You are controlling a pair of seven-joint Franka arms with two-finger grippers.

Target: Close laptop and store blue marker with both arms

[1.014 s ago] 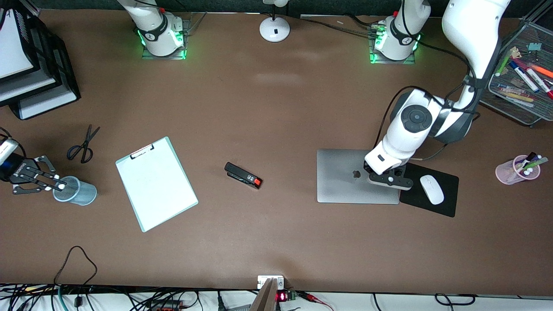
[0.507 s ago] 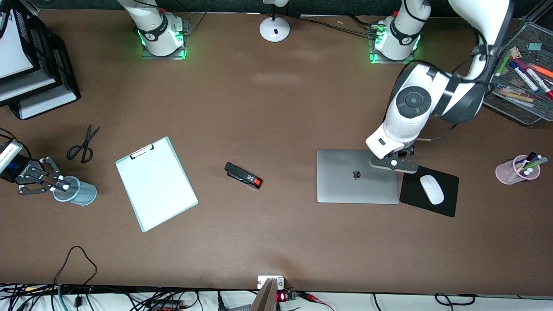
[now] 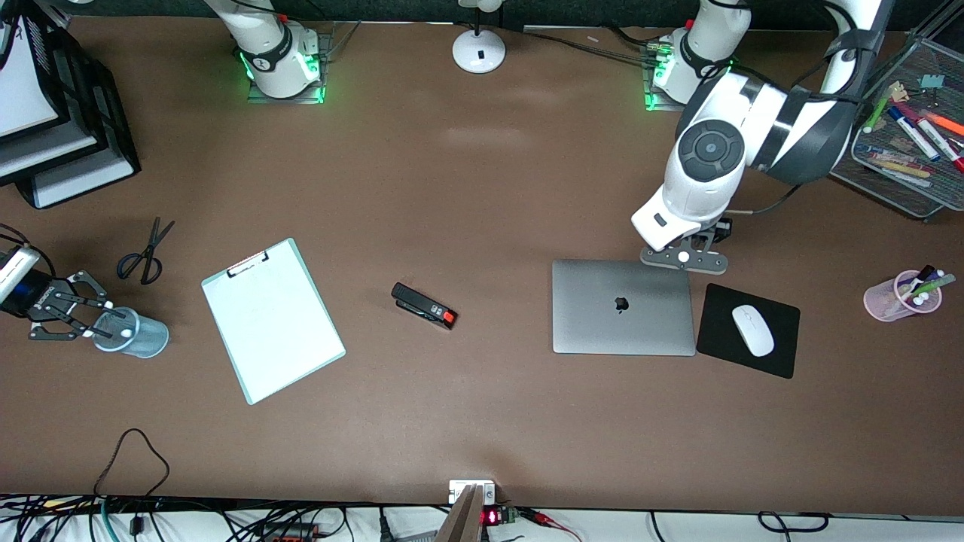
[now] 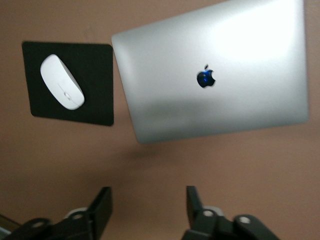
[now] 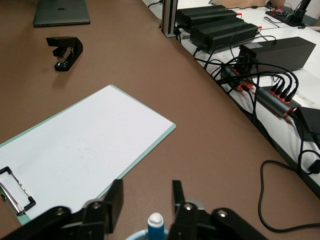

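The silver-grey laptop (image 3: 621, 306) (image 4: 215, 75) lies shut and flat, logo up. My left gripper (image 3: 684, 257) (image 4: 148, 195) hangs open and empty over the bare table, just off the laptop's edge on the side toward the arm bases. At the right arm's end of the table, my right gripper (image 3: 108, 319) (image 5: 147, 192) is open above a blue mesh cup (image 3: 143, 339) (image 5: 134, 235). The blue marker (image 5: 155, 226) stands in that cup, white end up, between the fingers and touched by neither.
A clipboard (image 3: 273, 320) and a black stapler (image 3: 424, 305) lie mid-table, with scissors (image 3: 143, 252) near the mesh cup. A white mouse (image 3: 752, 330) sits on a black mouse pad (image 3: 779, 357) beside the laptop. A pink cup (image 3: 900, 295) and a mesh tray (image 3: 904, 162) hold other markers.
The left gripper rose higher from above the laptop lid, drew back toward its base and opened. The right gripper opened and let go of the blue marker, which now stands in the cup.
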